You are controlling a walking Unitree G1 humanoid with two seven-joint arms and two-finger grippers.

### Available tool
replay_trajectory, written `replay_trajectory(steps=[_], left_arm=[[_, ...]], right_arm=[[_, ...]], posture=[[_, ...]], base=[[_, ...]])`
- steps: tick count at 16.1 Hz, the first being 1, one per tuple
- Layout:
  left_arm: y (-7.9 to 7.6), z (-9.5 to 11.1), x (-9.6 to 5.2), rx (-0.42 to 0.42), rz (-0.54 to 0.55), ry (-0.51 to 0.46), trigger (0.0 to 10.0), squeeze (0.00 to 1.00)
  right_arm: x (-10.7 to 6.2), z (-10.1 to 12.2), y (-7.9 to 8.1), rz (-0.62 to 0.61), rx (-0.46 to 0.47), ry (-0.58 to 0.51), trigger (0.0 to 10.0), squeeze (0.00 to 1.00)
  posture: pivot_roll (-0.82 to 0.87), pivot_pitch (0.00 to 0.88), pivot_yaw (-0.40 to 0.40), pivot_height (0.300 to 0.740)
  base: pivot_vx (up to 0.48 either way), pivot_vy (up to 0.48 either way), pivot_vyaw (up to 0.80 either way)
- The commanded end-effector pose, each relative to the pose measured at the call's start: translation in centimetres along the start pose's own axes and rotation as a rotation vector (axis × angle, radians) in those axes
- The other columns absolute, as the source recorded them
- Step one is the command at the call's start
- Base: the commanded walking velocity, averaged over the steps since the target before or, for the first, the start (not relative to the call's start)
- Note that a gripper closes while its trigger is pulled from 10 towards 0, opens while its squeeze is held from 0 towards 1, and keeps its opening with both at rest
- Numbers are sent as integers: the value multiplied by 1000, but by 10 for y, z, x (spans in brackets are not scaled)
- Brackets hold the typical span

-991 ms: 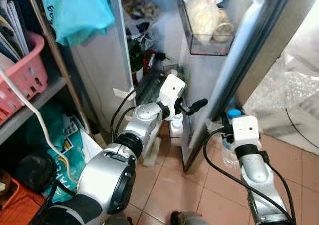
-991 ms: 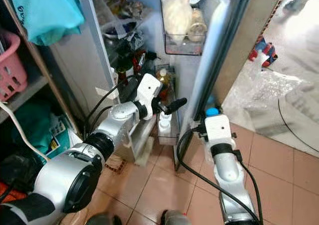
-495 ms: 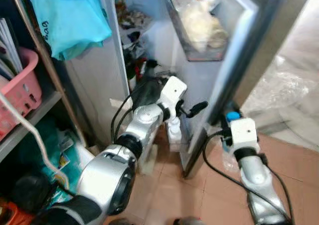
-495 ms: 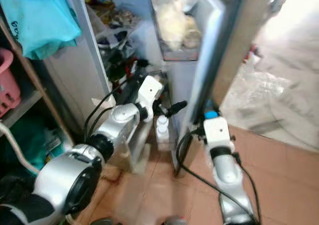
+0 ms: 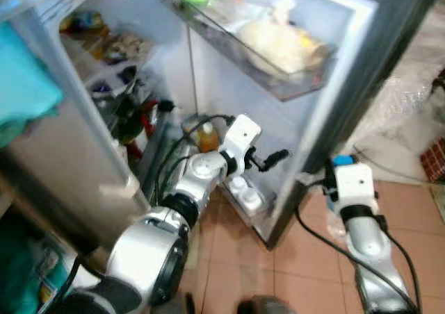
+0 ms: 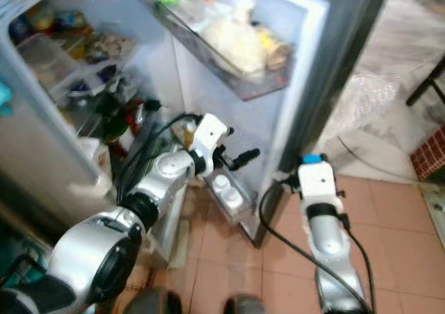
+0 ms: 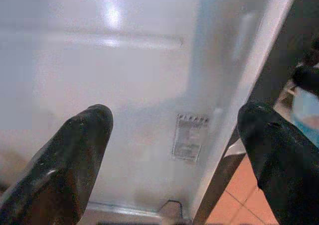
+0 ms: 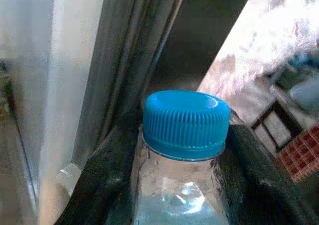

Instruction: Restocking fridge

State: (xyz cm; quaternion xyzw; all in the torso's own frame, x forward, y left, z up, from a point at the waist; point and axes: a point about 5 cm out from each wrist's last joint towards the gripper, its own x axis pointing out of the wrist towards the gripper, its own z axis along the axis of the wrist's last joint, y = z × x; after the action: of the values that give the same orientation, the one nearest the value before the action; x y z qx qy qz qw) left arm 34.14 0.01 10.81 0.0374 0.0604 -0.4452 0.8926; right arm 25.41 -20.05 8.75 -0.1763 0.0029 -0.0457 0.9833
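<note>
Camera has swung up and toward the fridge since a second ago: the pink basket and shelf rack have left the picture, the fridge interior and door now take most of it. Arms hold about the same pose relative to the door as before, but that's not just head/body motion: the door has swung wider open too.

Fridge door [image 5: 361, 57] is open; its upper door bin [image 5: 278, 85] holds a pale bagged item [image 5: 278, 39]. Fridge shelves [image 5: 104, 57] on the robot's left are crowded with packets and dark bottles. Low door rack [image 5: 259, 213] has two small white bottles [image 5: 247, 192] in it.

Left gripper [image 5: 272, 158] is out in front of the inner door face, just above the low rack, fingers [image 7: 79, 150] spread wide with nothing between them.

Right gripper [image 8: 179, 185] sits low by the outer edge of the door, jaws closed on the neck of a water bottle [image 8: 184, 195] with a blue cap [image 5: 342, 160].

Step, as I read it: pushing the fridge door wider open with the left arm, bottle held in the right, not yet stowed. Next move needs the right arm brought round the door edge to the inside, then the bottle set upright in the low rack beside the white bottles. Left arm may be crowding that slot. Risk: clipping the door edge.
</note>
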Motion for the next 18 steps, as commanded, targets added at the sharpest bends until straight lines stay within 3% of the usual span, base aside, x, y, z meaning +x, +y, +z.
replay_trajectory(steps=[1, 14, 18], left_arm=[[-42, 2, 20, -41, -100, -29, 10000, 0], [-60, -3, 27, 66, -73, 20, 10000, 0], [-51, -14, 21, 106, 83, 52, 10000, 0]], right_arm=[[2, 9, 12, 68, -1, -41, 10000, 0], [1, 10, 12, 59, -4, -49, 10000, 0], [-2, 18, 23, 170, -24, -98, 10000, 0]], posture=[[-85, 68, 20, 740], [-95, 70, 32, 740], [-86, 70, 31, 740]], base=[[349, 0, 0], [293, 0, 0], [0, 0, 0]])
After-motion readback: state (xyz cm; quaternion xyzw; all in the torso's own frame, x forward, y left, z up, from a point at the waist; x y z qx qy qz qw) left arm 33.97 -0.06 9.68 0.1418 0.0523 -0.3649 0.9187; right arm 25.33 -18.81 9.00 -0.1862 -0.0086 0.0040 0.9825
